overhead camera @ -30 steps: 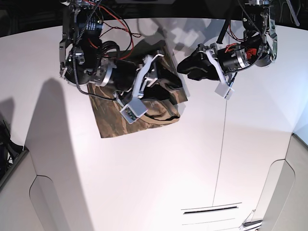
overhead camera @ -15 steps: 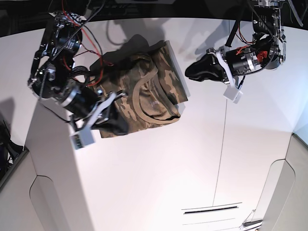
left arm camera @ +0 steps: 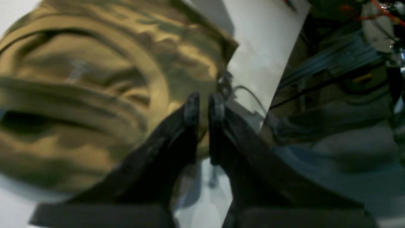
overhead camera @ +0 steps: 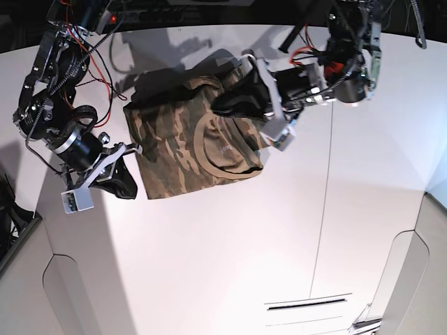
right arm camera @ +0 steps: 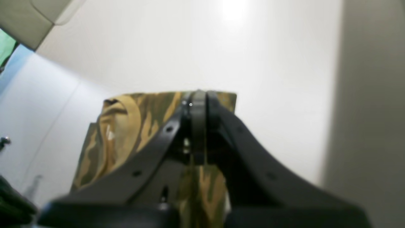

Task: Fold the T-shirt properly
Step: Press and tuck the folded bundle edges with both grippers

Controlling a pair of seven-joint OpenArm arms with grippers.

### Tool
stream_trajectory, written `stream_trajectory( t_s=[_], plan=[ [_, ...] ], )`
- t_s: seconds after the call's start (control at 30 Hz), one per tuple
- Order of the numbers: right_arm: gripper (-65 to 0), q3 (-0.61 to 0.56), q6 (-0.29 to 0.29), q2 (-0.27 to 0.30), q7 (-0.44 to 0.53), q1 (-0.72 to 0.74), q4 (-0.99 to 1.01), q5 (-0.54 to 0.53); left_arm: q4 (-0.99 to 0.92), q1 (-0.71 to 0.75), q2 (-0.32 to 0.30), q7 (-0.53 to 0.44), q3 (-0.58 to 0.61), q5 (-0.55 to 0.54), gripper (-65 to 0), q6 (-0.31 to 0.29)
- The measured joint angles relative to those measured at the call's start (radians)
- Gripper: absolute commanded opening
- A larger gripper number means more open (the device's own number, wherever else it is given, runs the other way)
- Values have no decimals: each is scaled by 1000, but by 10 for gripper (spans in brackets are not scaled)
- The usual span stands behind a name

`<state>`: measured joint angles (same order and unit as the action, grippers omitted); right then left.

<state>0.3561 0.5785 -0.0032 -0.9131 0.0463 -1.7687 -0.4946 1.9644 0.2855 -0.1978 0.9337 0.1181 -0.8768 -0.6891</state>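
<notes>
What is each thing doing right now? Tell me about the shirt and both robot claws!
T-shirt: folded into a rough rectangle on the table, tan collar showing on top, a bit rumpled.
Left claw: nearly shut, nothing between the tips, over the shirt's edge.
Right claw: shut, empty, beside the shirt's other end.
Table: white, holding the shirt.

So the camo T-shirt (overhead camera: 188, 143) sits folded up into a rough rectangle on the white table (overhead camera: 230, 244), tan collar (overhead camera: 227, 150) facing up. The right gripper (overhead camera: 129, 187) is at its lower left corner, the left gripper (overhead camera: 223, 105) over the top right edge (can't tell whether either one pinches cloth).
</notes>
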Motion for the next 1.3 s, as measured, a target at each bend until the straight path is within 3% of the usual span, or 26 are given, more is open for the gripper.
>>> stream_trajectory(
  t_s=[0.23,0.37,0.7,0.8,1.03,1.3],
  plan=[
    [-650,-8,-5,1,57,116,269,-1,-1,-17,93,-44,125,130,-590,7],
    [-650,-49,-6,1,57,128,360,-2,-53,-9,98,-43,146,239,-590,8],
    [-650,-125,-5,1,60,126,401,-2,-159,-9,98,-40,-6,238,-590,27],
    [-650,-125,-6,0,52,126,401,-2,-186,-8,80,-25,-47,237,-590,27],
    [-650,-125,-5,1,48,126,401,-10,-198,-8,-23,-26,-57,204,-590,27],
    [-650,-127,1,-4,45,126,401,-142,-178,-6,-66,9,-77,126,-590,27]
  ],
)
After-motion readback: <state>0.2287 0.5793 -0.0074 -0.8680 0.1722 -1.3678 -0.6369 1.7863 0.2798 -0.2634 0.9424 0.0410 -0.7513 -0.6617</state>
